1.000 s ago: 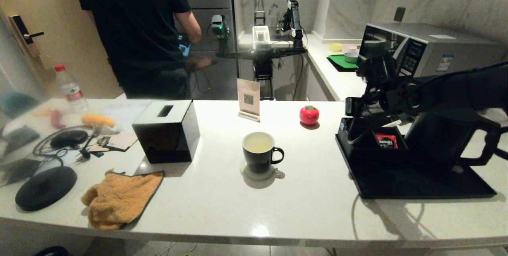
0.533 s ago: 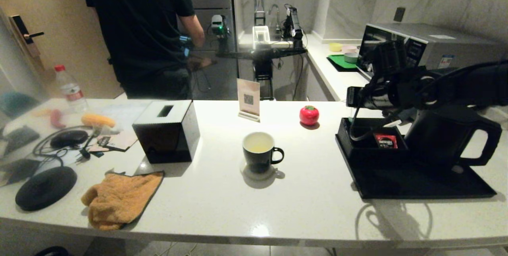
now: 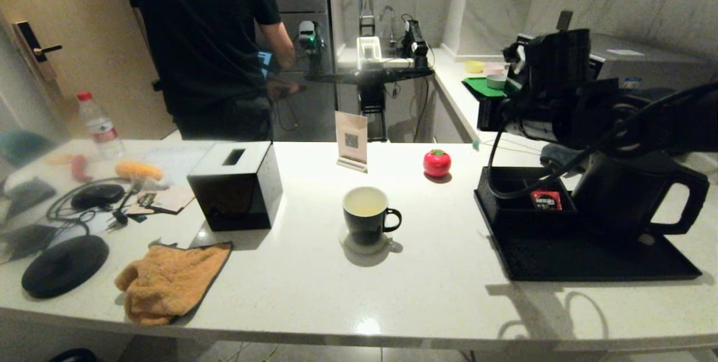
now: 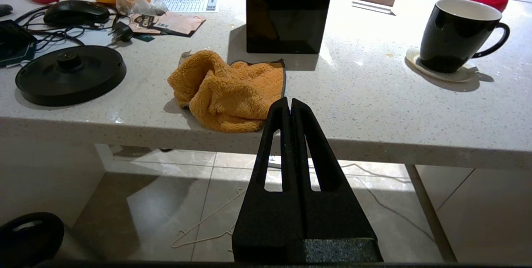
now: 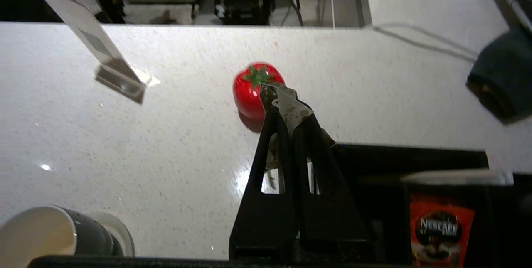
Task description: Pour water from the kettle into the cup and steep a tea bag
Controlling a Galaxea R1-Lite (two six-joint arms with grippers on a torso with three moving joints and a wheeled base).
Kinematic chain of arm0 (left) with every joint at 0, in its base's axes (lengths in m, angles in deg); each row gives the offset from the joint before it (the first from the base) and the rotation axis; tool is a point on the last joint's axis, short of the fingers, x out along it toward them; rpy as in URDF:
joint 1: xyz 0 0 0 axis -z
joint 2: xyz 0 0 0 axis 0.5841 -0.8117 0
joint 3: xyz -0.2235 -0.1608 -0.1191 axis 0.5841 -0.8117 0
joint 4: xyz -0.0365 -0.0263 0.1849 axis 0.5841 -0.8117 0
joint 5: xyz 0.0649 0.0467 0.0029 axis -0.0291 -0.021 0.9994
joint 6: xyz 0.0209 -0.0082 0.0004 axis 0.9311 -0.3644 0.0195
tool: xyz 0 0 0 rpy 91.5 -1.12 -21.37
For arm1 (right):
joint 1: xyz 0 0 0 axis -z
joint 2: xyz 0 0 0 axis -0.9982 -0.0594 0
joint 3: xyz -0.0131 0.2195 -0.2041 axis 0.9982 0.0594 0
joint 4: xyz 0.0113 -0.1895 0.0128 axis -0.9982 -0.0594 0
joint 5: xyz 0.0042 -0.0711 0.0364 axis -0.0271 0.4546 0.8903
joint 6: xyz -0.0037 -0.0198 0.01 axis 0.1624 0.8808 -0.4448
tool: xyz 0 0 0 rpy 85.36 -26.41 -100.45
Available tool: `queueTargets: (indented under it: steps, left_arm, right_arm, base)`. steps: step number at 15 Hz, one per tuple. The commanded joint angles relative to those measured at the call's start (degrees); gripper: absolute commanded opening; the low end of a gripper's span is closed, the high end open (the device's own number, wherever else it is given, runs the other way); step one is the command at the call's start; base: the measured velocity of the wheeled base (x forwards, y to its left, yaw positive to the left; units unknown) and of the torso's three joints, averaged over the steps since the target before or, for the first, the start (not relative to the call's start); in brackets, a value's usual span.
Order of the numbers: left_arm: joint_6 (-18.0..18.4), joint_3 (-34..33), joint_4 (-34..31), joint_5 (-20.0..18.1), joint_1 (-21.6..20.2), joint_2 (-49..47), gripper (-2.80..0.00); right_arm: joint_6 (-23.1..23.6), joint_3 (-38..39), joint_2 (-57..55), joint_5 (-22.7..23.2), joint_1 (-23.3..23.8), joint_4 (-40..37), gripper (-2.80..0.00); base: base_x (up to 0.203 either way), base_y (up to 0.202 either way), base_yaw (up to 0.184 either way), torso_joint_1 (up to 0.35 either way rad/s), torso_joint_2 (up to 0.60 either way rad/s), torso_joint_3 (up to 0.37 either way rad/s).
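White speckled stone runs under everything we see, a long counter (image 3: 314, 289) with a kitchen behind it and a person in a black shirt (image 3: 205, 42) standing at the far side with their back to us.

Near the middle of the counter stands the cup (image 3: 366, 215), upright on a pale coaster (image 3: 359, 245), its handle turned toward our right. Pale yellowish water (image 3: 364, 206) lies in its white inside.

At the right end we see a black tray (image 3: 589, 258). The kettle (image 3: 634, 193) stands on it, upright, handle pointing right. A red packet (image 3: 545, 199) lies in a black compartment at the tray's back left corner.

Our right gripper (image 5: 286, 101) hangs in the air above that corner of the tray, its fingers pressed together on the tea bag (image 5: 291, 104), which sticks out past the tips. In the right wrist view the pouch shows in front of a red toy tomato (image 3: 437, 162) that sits on the counter between the cup and the tray, apart from both.

Our left gripper (image 4: 289, 104) is parked low, below the counter's near edge, fingers pressed together on nothing. Ahead of it an orange cloth (image 4: 228, 89) is bunched at the counter's edge, beside a black tissue box (image 3: 235, 185).
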Motion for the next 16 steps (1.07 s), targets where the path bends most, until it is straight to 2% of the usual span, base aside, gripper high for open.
queueTargets:
  steps: [1, 9, 12, 16]
  left_arm:
    - [-0.04, -0.02, 0.01, 0.02, 0.01, -0.02, -2.8]
    - [-0.04, -0.02, 0.01, 0.02, 0.01, -0.02, -2.8]
    - [-0.04, -0.02, 0.01, 0.02, 0.01, -0.02, -2.8]
    - [-0.04, -0.01, 0.01, 0.02, 0.01, -0.02, -2.8]
  right_arm:
    - [1.14, -0.55, 0.58, 0.18, -1.27, 2.03, -2.8]
    - [1.31, -0.24, 2.37, 0.16, -7.21, 2.72, -2.8]
    - [1.35, -0.28, 2.31, 0.11, -9.3, 7.13, -2.8]
    - [1.48, -0.92, 1.79, 0.11, -12.47, 8.04, -2.8]
  base:
    - [0.0, 0.0, 0.0, 0.0, 0.0, 0.0]
    - [0.0, 0.0, 0.0, 0.0, 0.0, 0.0]
    - [0.0, 0.0, 0.0, 0.0, 0.0, 0.0]
    - [0.0, 0.0, 0.0, 0.0, 0.0, 0.0]
